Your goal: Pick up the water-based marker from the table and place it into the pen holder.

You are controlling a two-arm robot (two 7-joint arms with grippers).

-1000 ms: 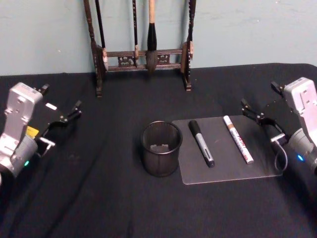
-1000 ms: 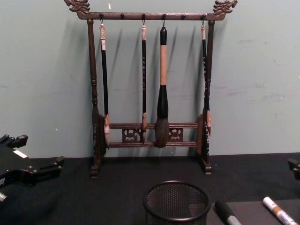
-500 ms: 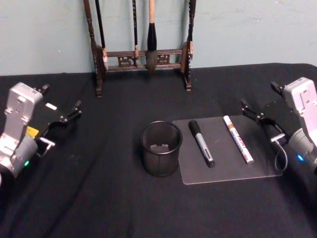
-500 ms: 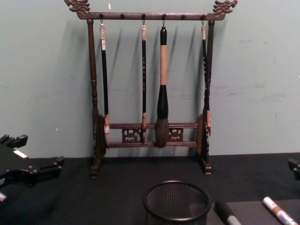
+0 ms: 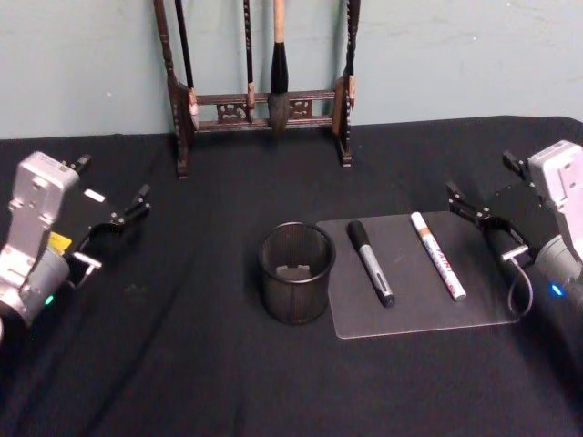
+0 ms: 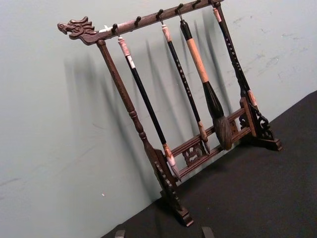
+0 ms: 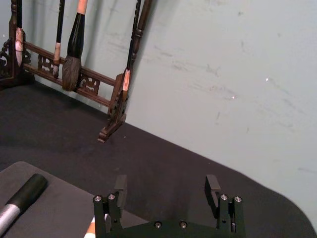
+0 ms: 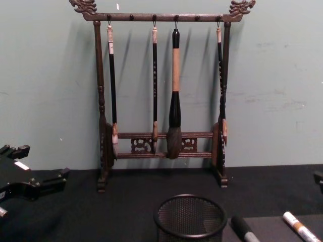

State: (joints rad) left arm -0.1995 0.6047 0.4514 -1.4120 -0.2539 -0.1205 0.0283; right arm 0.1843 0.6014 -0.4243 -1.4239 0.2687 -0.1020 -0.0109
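The grey marker looks light, stiff, slick: pinch mid-barrel with the released right gripper; left gripper idles left, released.

Pen holder near the middle of the tabletop, mat just right of it, left marker and right marker side by side on the mat, brush rack at the back edge.

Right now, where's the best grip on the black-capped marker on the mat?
Mid-barrel, from straight above, jaws closing across its width. The black-capped marker lies flat on the mat, so nothing gets under it; gaps to the pen holder and the white marker leave finger room. The open right gripper is probably nearer.
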